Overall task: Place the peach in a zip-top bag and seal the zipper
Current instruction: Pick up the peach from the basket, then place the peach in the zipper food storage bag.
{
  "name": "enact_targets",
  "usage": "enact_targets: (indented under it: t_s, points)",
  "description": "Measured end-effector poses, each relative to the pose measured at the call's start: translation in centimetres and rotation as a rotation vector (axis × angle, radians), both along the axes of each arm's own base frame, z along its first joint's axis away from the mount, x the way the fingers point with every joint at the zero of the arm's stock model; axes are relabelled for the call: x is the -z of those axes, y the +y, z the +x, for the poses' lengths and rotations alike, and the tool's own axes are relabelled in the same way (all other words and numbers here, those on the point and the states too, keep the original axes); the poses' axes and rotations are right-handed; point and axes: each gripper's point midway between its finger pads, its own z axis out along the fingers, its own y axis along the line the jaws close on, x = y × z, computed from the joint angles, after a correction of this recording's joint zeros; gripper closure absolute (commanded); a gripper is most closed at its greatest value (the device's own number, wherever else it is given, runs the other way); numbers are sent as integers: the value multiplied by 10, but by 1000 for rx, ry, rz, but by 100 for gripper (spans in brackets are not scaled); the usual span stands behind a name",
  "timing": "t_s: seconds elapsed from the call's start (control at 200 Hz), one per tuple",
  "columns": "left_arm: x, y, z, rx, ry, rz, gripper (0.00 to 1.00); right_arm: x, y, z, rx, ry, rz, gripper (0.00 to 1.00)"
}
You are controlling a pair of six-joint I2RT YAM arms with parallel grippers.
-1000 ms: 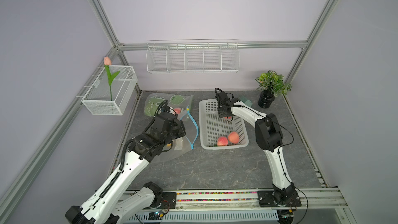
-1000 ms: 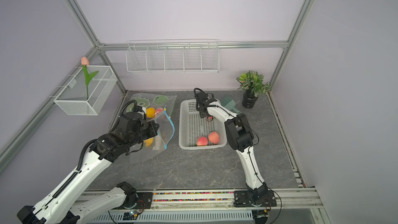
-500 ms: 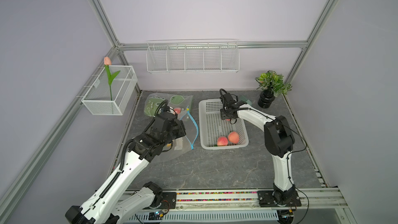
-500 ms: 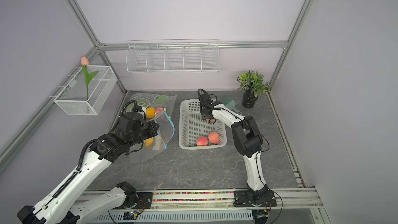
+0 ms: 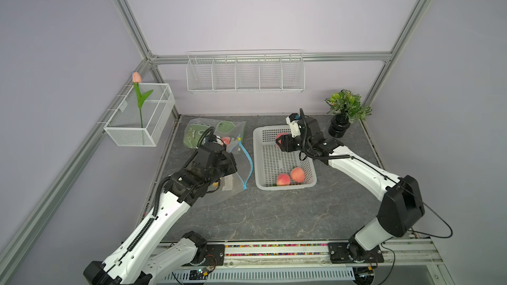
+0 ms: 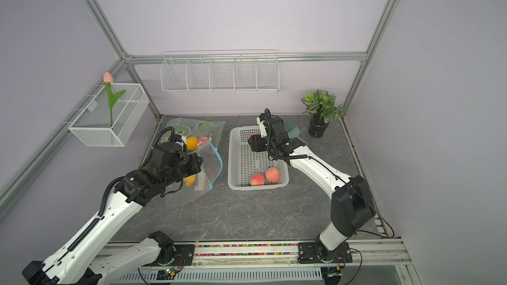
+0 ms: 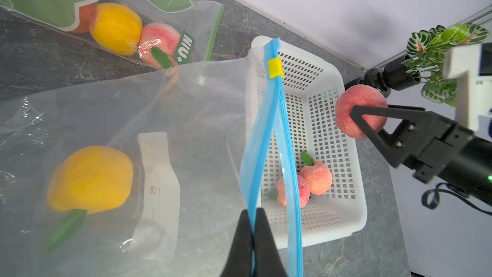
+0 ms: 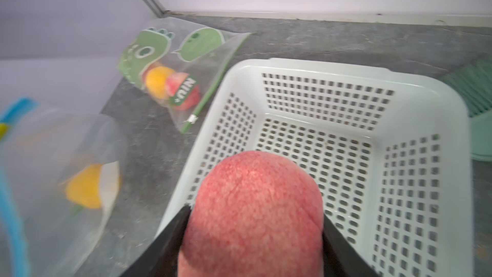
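My right gripper (image 8: 254, 217) is shut on a pink-red peach (image 8: 253, 209), held above the back part of the white basket (image 8: 319, 65). Both top views show that peach (image 5: 280, 136) (image 6: 253, 135) at the gripper (image 5: 282, 142), facing the bag. My left gripper (image 7: 253, 217) is shut on one blue zipper lip (image 7: 266, 129) of the clear zip-top bag (image 7: 186, 129) and holds it raised. The mouth gapes slightly, with the yellow slider (image 7: 275, 67) at its far end. A yellow fruit (image 7: 90, 179) lies inside the bag.
Two more peaches (image 5: 283, 179) (image 5: 297, 174) lie at the basket's (image 5: 285, 186) near end. A green-printed bag (image 5: 208, 132) holding fruit lies at the back left. A potted plant (image 5: 347, 108) stands at the back right, and a green slatted thing (image 8: 476, 89) lies to the right of the basket.
The right arm's elbow has swung out to the right and its jaws have narrowed on the peach, which is now lifted and turned towards the bag. The left arm has not moved.
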Motion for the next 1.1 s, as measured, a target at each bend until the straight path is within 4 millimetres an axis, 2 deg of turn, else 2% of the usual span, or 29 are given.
enact_targets:
  t_s: [0.15, 0.28, 0.4, 0.665, 0.795, 1.1]
  points:
    - [1, 0, 0, 0, 2, 1, 100, -28, 38, -31, -156, -43, 95, 37]
    - [2, -1, 1, 0, 5, 3, 100, -38, 65, -58, -285, -48, 147, 37]
    - [2, -1, 1, 0, 7, 5, 100, -45, 81, -76, -372, -47, 174, 37]
    - [8, -4, 5, 1, 22, 14, 100, -65, 107, -98, -491, -72, 222, 37]
    - [11, -6, 6, 7, 33, 16, 100, -58, 121, -104, -530, -55, 221, 37]
    - [-2, -11, 4, 32, 4, -26, 100, -15, 138, -100, -536, 28, 158, 36]
